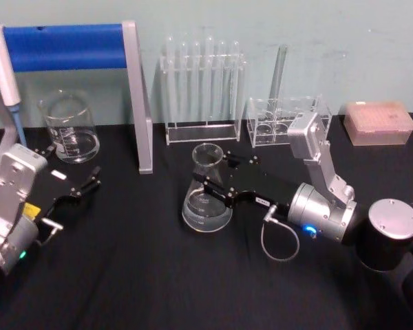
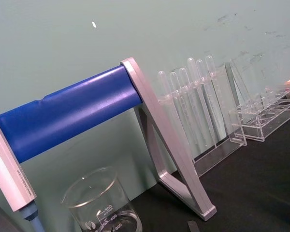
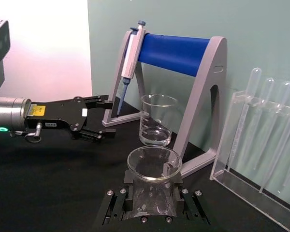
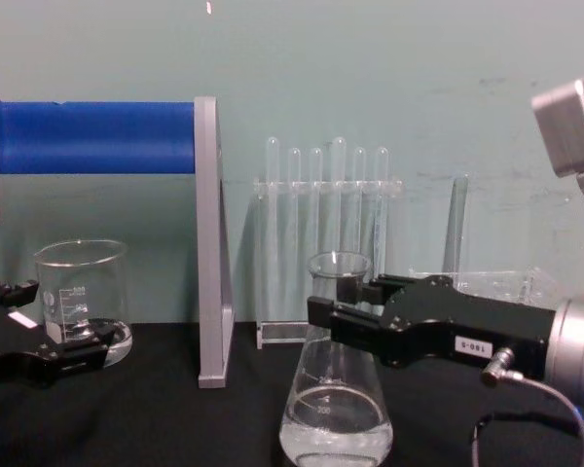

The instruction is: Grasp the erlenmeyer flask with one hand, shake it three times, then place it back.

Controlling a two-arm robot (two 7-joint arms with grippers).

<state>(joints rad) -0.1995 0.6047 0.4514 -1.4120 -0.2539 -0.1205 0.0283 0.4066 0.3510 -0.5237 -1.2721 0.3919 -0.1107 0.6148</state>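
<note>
Right hand (image 1: 212, 169): clenched on the flask (image 1: 206, 204) at the neck, one jaw on each side just below the flared rim. The arm reaches in low from the right side of the worktop (image 1: 138, 275), with a grey cable looping down from the wrist.

Flask: upright, mid-worktop, its wide base apparently held just above the black surface. The right wrist view looks down on the open rim (image 3: 153, 166) with the jaws pressed to the glass on both sides. From the chest camera the flask (image 4: 336, 413) is in front of the tube rack.

Left hand (image 1: 82, 189): parked near the left edge, fingers spread, holding nothing.

Back edge, left to right:
- beaker (image 1: 70, 127) near the back left corner
- grey stand with a blue bar (image 1: 69, 47), a pipette (image 3: 130, 53) hung on it
- clear rack of test tubes (image 1: 203, 89)
- second clear rack (image 1: 282, 120) holding one tall tube
- pink box (image 1: 378, 124) at the back right corner
</note>
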